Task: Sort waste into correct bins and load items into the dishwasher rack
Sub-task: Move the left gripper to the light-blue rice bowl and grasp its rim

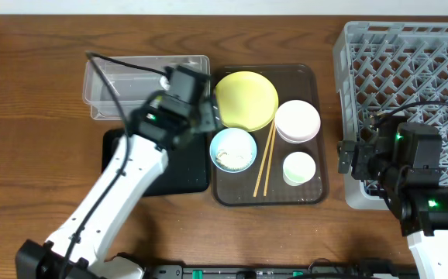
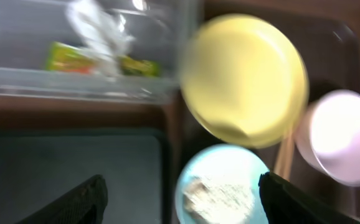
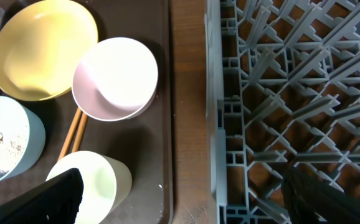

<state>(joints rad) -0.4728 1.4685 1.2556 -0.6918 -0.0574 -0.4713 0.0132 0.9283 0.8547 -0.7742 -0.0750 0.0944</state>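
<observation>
Crumpled white tissue (image 2: 96, 31) and the green-and-orange wrapper (image 2: 68, 57) lie in the clear tub (image 1: 146, 77). The black tray (image 1: 154, 167) sits in front of the tub. The yellow plate (image 1: 246, 99), the light blue bowl (image 1: 232, 149) holding rice scraps (image 2: 220, 194), the pinkish bowl (image 1: 297, 120), the white cup (image 1: 299, 167) and the chopsticks (image 1: 267, 159) rest on the brown tray. My left gripper (image 1: 208, 120) (image 2: 181, 180) is open and empty, above the edge between the black tray and the blue bowl. My right gripper (image 1: 348, 159) (image 3: 183, 186) is open and empty between the cup (image 3: 93, 180) and the grey rack (image 1: 406, 108).
The brown serving tray (image 1: 317, 77) lies between the bins and the rack. A strip of bare wooden table (image 3: 189, 93) separates the tray from the rack's wall (image 3: 220, 124). Cables run along the left arm over the tub.
</observation>
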